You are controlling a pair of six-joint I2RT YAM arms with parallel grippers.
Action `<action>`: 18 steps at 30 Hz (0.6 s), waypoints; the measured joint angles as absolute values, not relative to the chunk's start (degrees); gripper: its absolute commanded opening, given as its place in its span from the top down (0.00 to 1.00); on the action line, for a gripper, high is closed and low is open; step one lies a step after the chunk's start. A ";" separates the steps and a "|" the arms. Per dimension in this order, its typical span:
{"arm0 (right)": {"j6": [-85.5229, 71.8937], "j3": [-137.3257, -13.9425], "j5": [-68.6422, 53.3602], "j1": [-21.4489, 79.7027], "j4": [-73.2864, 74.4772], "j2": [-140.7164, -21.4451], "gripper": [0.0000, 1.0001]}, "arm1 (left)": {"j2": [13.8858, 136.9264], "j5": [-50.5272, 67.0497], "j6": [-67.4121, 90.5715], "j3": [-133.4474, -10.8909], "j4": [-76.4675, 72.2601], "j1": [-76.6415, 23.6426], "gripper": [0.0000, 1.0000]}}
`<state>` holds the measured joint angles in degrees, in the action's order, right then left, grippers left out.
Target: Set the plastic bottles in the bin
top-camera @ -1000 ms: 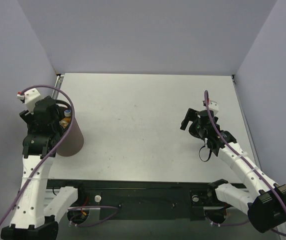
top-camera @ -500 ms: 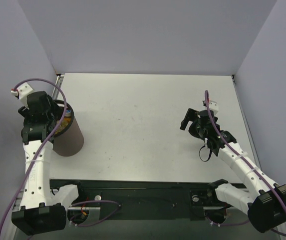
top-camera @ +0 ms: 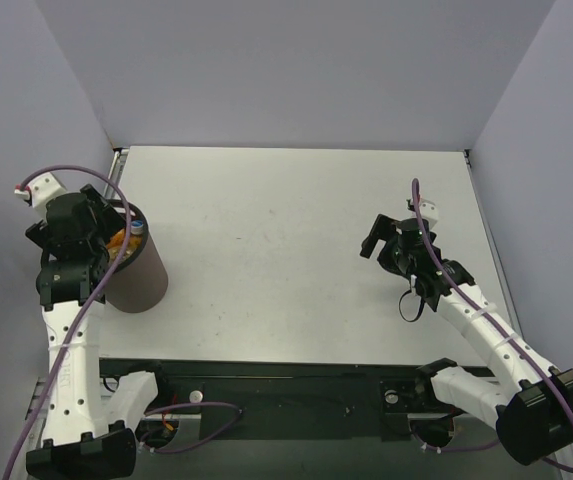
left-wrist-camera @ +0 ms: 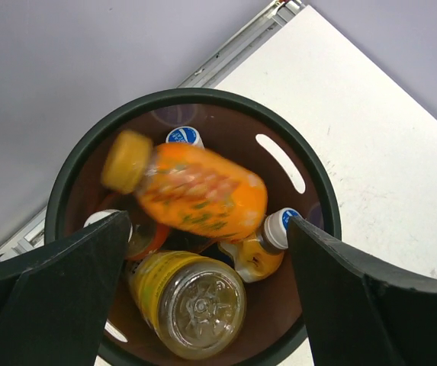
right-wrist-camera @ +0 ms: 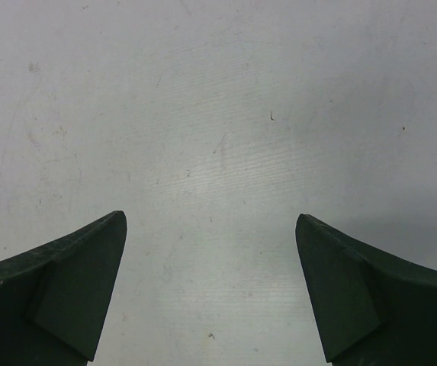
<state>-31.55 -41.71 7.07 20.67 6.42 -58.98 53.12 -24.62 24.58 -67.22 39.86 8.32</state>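
Your round dark-brown bin (left-wrist-camera: 203, 94) with the wide dark rim stands at the left edge of the pale grey counter (top-camera: 266, 230), close to the left wall, and plastic bottles are inside it. Dropping in on top, just let go, is an orange plastic bottle with a yellow-orange cap (left-wrist-camera: 195, 191), on its side across the opening with the cap toward the left. It is slightly blurred in the left wrist view. Below it, nearest the camera, a yellow plastic bottle (left-wrist-camera: 191, 305) shows you its clear ribbed base. Just to its right, a small orange-yellow bottle with a blue-and-white cap (left-wrist-camera: 260, 252) leans with the cap up and to the right. A second blue cap (left-wrist-camera: 184, 136) peeks out behind the orange bottle at the bin's far wall, and a white cap (left-wrist-camera: 100, 219) shows at the left beside a finger. You cannot tell from here which bottles those two caps belong to.

Your left hand (left-wrist-camera: 209, 223) hangs right above the bin's mouth, its two dark fingers spread wide to either side of the opening and gripping nothing. A purple cable (top-camera: 71, 170) loops over that arm.

Your right hand (right-wrist-camera: 210, 219) is well apart from the bin, over the right half of the counter. Its fingers are spread too, with bare counter showing between them.
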 measured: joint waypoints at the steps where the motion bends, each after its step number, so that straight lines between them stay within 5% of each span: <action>1: -31.57 -41.71 7.03 20.67 6.42 -58.96 0.13 | 52.73 -24.58 24.51 -67.22 39.99 8.32 0.04; 9: -31.64 -41.69 7.05 20.67 6.79 -56.88 0.12 | 53.01 -17.06 22.68 -71.16 41.34 6.61 0.03; 13: -31.77 -41.71 8.64 21.12 8.47 -56.62 0.00 | 53.56 -13.45 21.56 -72.88 40.21 -0.78 0.03; 18: -31.70 -43.11 12.86 22.63 13.74 -56.58 0.00 | 55.11 -10.85 19.42 -72.86 38.72 -13.10 0.03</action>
<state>-31.70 -43.11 12.86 22.63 13.74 -56.58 55.11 -10.85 19.42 -72.86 38.72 -13.10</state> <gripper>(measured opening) 0.999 0.972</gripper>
